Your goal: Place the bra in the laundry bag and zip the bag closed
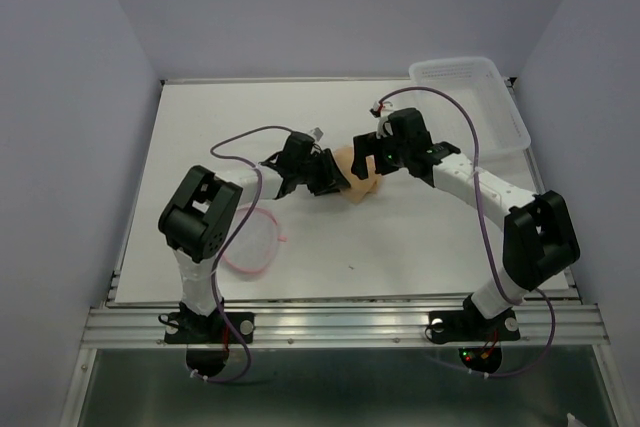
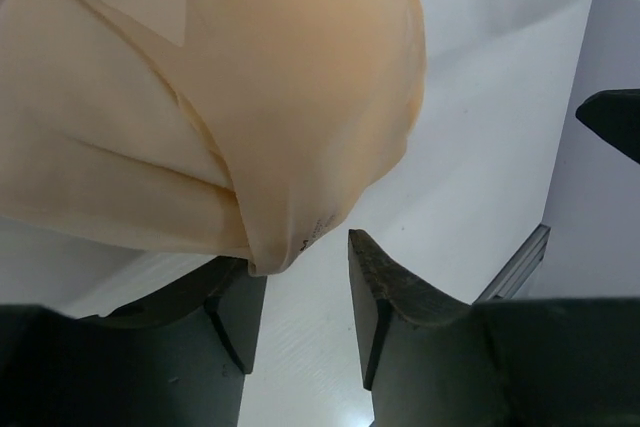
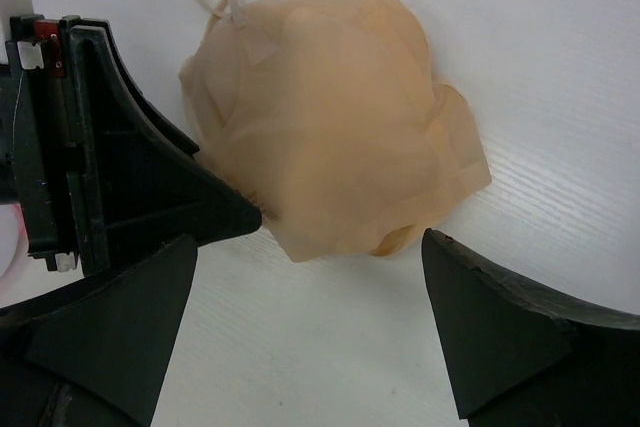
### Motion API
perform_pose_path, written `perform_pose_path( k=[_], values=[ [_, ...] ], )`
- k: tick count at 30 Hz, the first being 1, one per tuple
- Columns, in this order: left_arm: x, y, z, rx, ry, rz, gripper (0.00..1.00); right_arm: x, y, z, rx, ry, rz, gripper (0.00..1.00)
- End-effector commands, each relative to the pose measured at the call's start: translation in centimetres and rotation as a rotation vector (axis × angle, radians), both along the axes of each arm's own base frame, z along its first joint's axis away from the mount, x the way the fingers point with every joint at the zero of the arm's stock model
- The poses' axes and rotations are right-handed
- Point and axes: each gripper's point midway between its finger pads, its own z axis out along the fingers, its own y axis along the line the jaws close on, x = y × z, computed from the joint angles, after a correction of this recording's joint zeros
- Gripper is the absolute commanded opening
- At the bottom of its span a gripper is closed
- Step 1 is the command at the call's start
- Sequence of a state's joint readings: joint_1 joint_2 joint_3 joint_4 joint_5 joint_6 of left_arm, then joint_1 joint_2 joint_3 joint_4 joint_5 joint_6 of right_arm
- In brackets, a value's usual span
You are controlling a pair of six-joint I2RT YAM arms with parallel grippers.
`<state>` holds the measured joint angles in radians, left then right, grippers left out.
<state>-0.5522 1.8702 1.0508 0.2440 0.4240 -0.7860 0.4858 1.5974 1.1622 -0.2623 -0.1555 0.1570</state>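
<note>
You are at pickup step. Bra (image 1: 358, 179) lies mid table (image 1: 420, 237), well apart from laundry bag (image 1: 252, 239) by left arm base. Left hand (image 2: 300, 287) part-open, fabric edge at fingertip, unclamped. Right hand (image 3: 310, 247) wide open, hovering above bra. Next: close on fabric, then lift.

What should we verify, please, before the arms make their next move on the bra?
1. Left gripper pinching the bra: not ok; the jaws stand apart and the fabric edge rests against one finger only.
2. Right gripper open around the bra: not ok; it is open but still above the bra.
3. Laundry bag mouth open: cannot tell; the left arm partly hides it.
4. Bra clear of the plastic basket: ok.
</note>
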Motion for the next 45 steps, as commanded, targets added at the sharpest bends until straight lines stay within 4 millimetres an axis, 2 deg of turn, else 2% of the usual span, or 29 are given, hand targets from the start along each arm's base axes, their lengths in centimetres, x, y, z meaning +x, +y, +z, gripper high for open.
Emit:
perform_pose_path(
  k=[1, 3, 5, 7, 8, 9, 10, 11, 12, 13, 14, 15, 16, 19, 21, 24, 26, 31, 35, 39, 45],
  values=[
    [0.1, 1.1, 2.5, -0.003, -0.051, 0.059, 0.56, -0.3, 0.3, 2.1, 0.035, -0.048, 0.02, 1.0],
    [-0.5, 1.8, 2.7, 0.009, -0.052, 0.064, 0.57, -0.4, 0.5, 2.5, 0.044, -0.056, 0.034, 1.0],
    [-1.0, 2.7, 4.2, 0.035, -0.079, 0.065, 0.6, -1.0, 1.1, 3.0, 0.028, -0.088, 0.071, 1.0],
    [-1.2, 4.3, 6.0, 0.09, -0.125, 0.103, 0.71, -1.4, 1.5, 3.4, 0.012, -0.118, 0.09, 1.0],
    [-0.7, 5.5, 6.4, 0.136, -0.153, 0.157, 0.88, -1.7, 2.0, 3.5, 0.012, -0.126, 0.111, 1.0],
    [-0.4, 6.5, 8.7, 0.148, -0.205, 0.198, 0.95, -1.8, 2.1, 3.6, 0.021, -0.125, 0.114, 1.0],
    [-1.3, 8.1, 8.3, 0.226, -0.169, 0.224, 0.99, -2.0, 2.3, 3.6, 0.031, -0.123, 0.124, 1.0],
    [-0.5, 10.7, 8.6, 0.331, -0.207, 0.32, 0.99, -2.2, 2.7, 3.9, 0.048, -0.127, 0.145, 1.0],
    [-0.4, 12.4, 9.6, 0.39, -0.22, 0.386, 0.99, -2.4, 3.1, 3.8, 0.053, -0.127, 0.159, 1.0],
    [-1.9, 15.0, 9.6, 0.479, -0.18, 0.44, 0.99, -2.5, 3.1, 3.6, 0.054, -0.125, 0.164, 1.0],
    [-2.2, 16.8, 9.7, 0.522, -0.161, 0.516, 0.99, -2.7, 3.5, 3.5, 0.053, -0.127, 0.18, 1.0],
    [-2.4, 19.4, 9.8, 0.582, -0.148, 0.593, 0.99, -3.0, 4.0, 3.5, 0.054, -0.129, 0.195, 1.0],
    [-3.0, 20.8, 9.5, 0.608, -0.118, 0.627, 0.99, -2.9, 4.1, 3.4, 0.054, -0.129, 0.197, 1.0],
    [-6.9, 26.0, 8.0, 0.68, 0.026, 0.734, 0.99, -2.9, 4.7, 3.4, 0.058, -0.13, 0.212, 1.0],
    [-8.7, 28.3, 6.2, 0.72, 0.096, 0.776, 0.99, -2.6, 4.8, 3.4, 0.059, -0.142, 0.218, 1.0],
    [-11.2, 30.5, 5.1, 0.785, 0.167, 0.831, 0.99, -2.4, 5.3, 3.3, 0.074, -0.138, 0.223, 1.0],
    [-11.7, 30.9, 4.9, 0.804, 0.186, 0.846, 0.99, -2.5, 5.6, 3.0, 0.079, -0.127, 0.237, 1.0],
    [-11.9, 30.4, 4.8, 0.776, 0.191, 0.815, 0.99, -2.4, 5.8, 2.2, 0.074, -0.109, 0.243, 1.0],
    [-11.8, 29.3, 4.7, 0.741, 0.19, 0.753, 0.99, -2.5, 5.6, 2.4, 0.069, -0.12, 0.246, 1.0],
    [-11.9, 26.9, 3.1, 0.65, 0.209, 0.635, 0.98, -2.8, 5.4, 2.5, 0.068, -0.125, 0.248, 1.0],
    [-9.7, 23.2, 2.8, 0.452, 0.148, 0.556, 0.95, -4.0, 6.2, 2.9, 0.109, -0.122, 0.325, 1.0]
  ],
)
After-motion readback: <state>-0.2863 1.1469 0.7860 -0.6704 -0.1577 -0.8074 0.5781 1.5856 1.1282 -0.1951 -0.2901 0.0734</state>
